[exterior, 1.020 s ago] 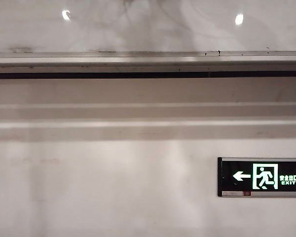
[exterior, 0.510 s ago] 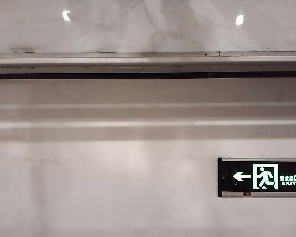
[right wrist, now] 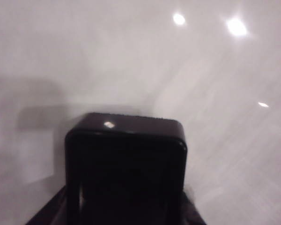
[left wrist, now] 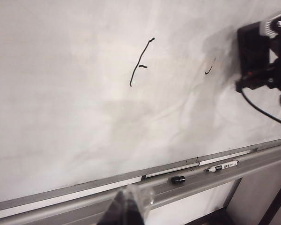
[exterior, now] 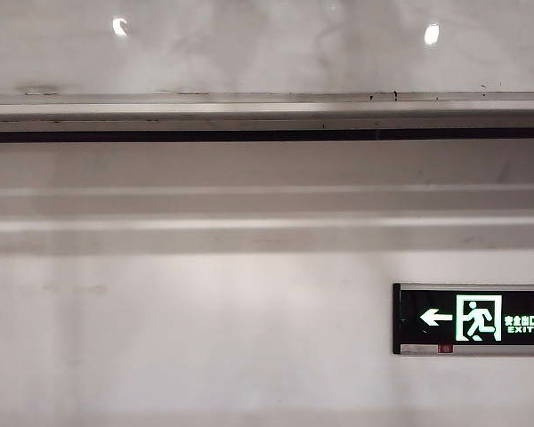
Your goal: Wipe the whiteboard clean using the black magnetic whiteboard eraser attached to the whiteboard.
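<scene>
the right gripper (right wrist: 124, 206) grips the black magnetic whiteboard eraser (right wrist: 125, 164) flat against the whiteboard (left wrist: 75, 117); the left gripper (left wrist: 126, 211) (fingers pressed together, empty) hangs by the silver rail (left wrist: 61, 199).

I read "EXIT" on the black green-lit exit sign (exterior: 472, 318) on the wall, beside a left arrow, running-man pictogram and small Chinese characters. Marker (left wrist: 222, 166) label illegible.

Setting: you are facing an institutional room, likely a classroom, office or meeting room. Evidence: wall-mounted whiteboard (left wrist: 84, 117) with marker strokes and a silver-grey rail (left wrist: 215, 171) carrying a marker (left wrist: 223, 166); a lit green exit sign (exterior: 472, 318) low on the matte white wall (exterior: 205, 338).
</scene>
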Controlling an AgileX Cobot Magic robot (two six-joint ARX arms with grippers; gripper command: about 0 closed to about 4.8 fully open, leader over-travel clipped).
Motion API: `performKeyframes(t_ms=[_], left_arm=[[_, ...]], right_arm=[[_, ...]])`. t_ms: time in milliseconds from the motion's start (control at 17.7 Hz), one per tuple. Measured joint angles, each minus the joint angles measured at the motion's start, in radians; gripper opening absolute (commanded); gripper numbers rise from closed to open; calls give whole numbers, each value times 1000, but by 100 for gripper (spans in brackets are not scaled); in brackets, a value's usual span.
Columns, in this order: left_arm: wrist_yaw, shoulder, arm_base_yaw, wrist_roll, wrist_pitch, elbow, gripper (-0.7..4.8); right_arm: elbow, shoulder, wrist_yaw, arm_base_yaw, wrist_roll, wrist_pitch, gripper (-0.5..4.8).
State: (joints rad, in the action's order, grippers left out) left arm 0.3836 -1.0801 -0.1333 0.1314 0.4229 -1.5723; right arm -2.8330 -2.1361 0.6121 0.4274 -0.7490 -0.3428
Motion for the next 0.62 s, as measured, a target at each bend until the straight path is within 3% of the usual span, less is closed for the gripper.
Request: performKeyframes(t_ms=[283, 453, 623], left_arm=[[16, 0, 0, 0, 0, 0, -5], [18, 0, 0, 0, 0, 0, -5], [18, 0, 0, 0, 0, 0, -5]], right_arm=[[0, 0, -274, -9, 169, -225, -1], [-14, -21, -340, -9, 213, -248, -1], [-14, -57, -552, 13, 215, -369, -1]])
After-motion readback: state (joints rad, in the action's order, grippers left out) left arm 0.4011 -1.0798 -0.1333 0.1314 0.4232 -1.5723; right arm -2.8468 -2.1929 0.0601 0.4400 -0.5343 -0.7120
